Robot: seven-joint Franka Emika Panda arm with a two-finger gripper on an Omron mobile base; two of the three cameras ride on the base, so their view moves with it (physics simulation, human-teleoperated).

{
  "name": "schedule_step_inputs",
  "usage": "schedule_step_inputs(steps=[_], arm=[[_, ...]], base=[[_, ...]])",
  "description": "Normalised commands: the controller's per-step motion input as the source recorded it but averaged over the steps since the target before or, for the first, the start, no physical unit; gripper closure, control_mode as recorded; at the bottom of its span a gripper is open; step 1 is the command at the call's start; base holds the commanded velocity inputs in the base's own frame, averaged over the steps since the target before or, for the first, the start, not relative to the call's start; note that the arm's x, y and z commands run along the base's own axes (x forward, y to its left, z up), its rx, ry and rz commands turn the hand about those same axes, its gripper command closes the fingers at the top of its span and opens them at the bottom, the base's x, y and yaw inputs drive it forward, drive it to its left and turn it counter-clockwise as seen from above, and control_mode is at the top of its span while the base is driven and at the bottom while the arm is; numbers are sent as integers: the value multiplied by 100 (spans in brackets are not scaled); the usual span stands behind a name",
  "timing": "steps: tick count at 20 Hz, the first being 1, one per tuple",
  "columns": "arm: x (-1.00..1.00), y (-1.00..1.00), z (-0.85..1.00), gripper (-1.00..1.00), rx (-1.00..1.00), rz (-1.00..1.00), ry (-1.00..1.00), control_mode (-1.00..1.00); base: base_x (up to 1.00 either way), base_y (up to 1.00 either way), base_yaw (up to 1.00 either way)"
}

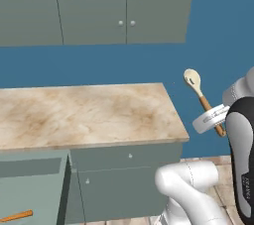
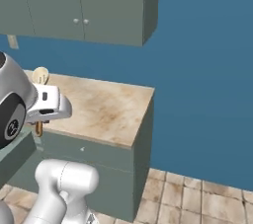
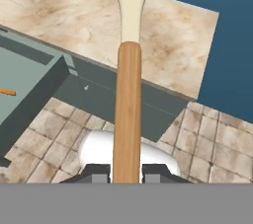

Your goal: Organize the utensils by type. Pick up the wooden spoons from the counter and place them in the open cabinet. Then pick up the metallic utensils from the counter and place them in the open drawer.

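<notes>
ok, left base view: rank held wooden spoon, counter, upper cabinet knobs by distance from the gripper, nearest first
1. wooden spoon: clamped in the gripper, bowl up, off the counter's right end.
2. counter: to the gripper's left, its right end closest.
3. upper cabinet knobs: up and left on the closed doors, farthest.

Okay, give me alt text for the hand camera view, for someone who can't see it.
A wooden spoon is clamped between the gripper fingertips, its orange-brown handle running up the picture to a pale cream bowl. Behind it lie the tan marble counter and tiled floor, and at left an open grey-green drawer holds a thin orange-brown stick.
</notes>
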Motion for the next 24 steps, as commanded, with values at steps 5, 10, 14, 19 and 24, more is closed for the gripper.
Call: schedule_step_inputs(steps=[5,10,14,19,24], arm=[[0,0,0,100,0,0,0,100],[0,0,0,100,0,0,0,100],[0,0,0,100,0,0,0,100],[0,0,0,100,0,0,0,100],[0,0,0,100,0,0,0,100]], base=[[-42,-54,-29],[-26,-39,-41],[-6,-62,-49],[-16,-69,-51],[0,-72,-56]])
